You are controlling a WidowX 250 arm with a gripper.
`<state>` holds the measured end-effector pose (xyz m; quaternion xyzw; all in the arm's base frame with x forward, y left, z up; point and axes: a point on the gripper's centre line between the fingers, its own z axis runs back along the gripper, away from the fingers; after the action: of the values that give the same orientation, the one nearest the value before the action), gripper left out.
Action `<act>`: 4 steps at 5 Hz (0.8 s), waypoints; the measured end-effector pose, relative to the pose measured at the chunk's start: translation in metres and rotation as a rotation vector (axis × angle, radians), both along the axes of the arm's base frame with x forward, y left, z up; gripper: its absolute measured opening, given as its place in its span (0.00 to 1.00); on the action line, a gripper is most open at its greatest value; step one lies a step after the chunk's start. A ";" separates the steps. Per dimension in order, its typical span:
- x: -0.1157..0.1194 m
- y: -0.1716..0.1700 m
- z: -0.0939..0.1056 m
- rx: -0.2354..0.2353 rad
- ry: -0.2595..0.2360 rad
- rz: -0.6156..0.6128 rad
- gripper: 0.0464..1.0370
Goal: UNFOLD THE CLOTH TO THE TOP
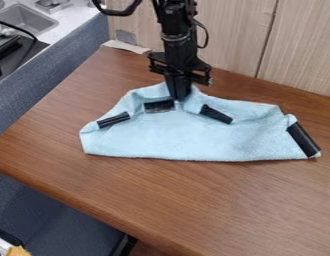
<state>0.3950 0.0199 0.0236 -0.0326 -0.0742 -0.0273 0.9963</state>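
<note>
A black gripper (179, 96) is at the upper edge of a pale-blue cloth (174, 135), likely soft, light and best pinched there, though whether it grips I cannot tell.

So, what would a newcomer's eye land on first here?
Probably the pale blue cloth, bunched along its upper edge across the middle of the brown wood-grain table. Next, the black end effector, pointing down at that upper edge. Then the black strips on the cloth, the largest lying at its right end as the camera sees it.
</note>
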 end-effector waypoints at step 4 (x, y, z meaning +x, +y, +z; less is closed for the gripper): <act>0.018 0.015 -0.013 0.013 -0.004 0.073 0.44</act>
<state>0.4130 0.0347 0.0106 -0.0235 -0.0769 0.0083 0.9967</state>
